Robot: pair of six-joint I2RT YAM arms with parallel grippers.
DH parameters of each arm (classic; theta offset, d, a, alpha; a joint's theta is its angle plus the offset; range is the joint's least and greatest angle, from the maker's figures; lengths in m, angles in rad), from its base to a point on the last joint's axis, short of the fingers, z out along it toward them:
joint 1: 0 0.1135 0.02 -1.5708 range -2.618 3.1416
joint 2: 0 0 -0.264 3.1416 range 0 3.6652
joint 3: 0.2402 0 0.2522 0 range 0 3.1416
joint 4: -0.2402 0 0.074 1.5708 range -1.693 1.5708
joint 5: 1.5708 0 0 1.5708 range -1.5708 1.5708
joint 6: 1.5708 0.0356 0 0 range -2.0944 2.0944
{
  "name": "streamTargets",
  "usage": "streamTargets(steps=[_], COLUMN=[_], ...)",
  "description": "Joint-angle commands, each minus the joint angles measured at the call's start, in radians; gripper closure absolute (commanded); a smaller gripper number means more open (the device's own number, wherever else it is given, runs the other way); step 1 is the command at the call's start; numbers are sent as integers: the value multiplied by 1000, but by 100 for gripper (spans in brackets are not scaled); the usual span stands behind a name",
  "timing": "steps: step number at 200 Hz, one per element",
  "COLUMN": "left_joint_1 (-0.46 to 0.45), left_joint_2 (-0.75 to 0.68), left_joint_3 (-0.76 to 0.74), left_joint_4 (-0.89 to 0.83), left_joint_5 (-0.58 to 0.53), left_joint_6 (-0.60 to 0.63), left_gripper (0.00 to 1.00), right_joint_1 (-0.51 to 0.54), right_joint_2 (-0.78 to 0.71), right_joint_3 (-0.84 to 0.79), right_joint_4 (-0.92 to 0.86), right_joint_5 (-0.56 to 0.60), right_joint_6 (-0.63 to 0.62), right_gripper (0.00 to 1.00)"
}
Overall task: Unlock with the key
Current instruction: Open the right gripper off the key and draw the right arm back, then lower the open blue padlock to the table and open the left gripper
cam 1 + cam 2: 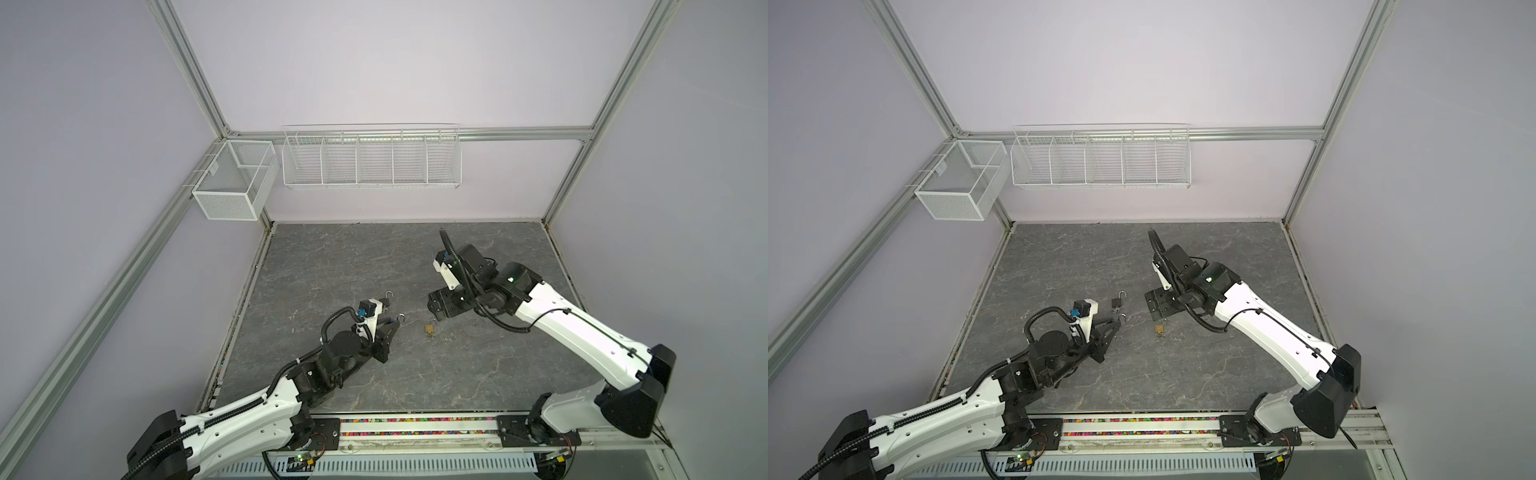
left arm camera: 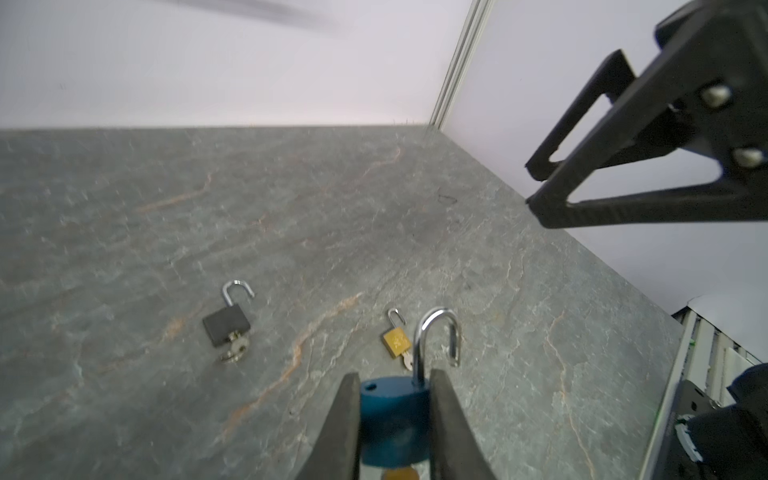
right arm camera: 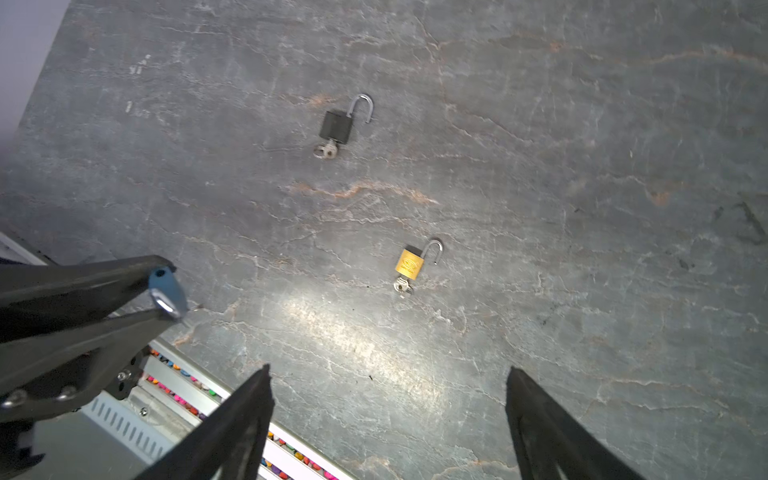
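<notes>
Left wrist view gives you the clearest look: the left pincer (image 2: 395,374) is pinching the blue padlock (image 2: 388,419) by its sides. The frame edge cuts off the body's lower end — you cannot tell whether the tan scrap (image 2: 401,473) there is a key. The lock's long axis runs along the fingers (image 2: 340,428), with the open shackle (image 2: 436,324) pointing out past the tips, one leg free. In both top views the fingers hide the blue body, so only that shackle shows.

Just beyond the left pincer's tips the brass padlock (image 2: 397,340) lies on the table (image 2: 166,208), shackle open, a key (image 2: 407,360) in its base pointing back toward the pincer. Further out and to one side lies the black padlock (image 2: 226,326), likewise open and keyed — in a top view the wrist camera (image 1: 370,309) partly hides it.

The right pincer (image 3: 388,370) hangs above the table, spread wide and holding nothing; the brass padlock lies ahead of its tips.
</notes>
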Motion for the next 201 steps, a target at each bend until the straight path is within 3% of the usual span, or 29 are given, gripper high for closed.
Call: streamTargets(steps=[1, 31, 66, 159, 201], left_joint_1=[-15, -20, -20, -19, -19], left_joint_2=[38, 121, 242, 523, 604], left_joint_3=[69, 128, 176, 319, 355], left_joint_4=[-219, -400, -496, -662, -692], left_joint_5=[-8, 5, 36, 23, 36], left_joint_6=[-237, -442, -558, -681, -672], left_gripper=[100, 100, 100, 100, 100], right_joint_1=[-34, -83, -124, -195, -210], right_joint_2=[-49, -80, -87, -96, -107], right_joint_3=[-116, -266, -367, -414, -416], right_joint_4=[138, 234, 303, 319, 314], right_joint_5=[-33, -44, -54, -36, -24], right_joint_6=[69, 135, 171, 162, 154], right_gripper=[11, 10, 10, 10, 10])
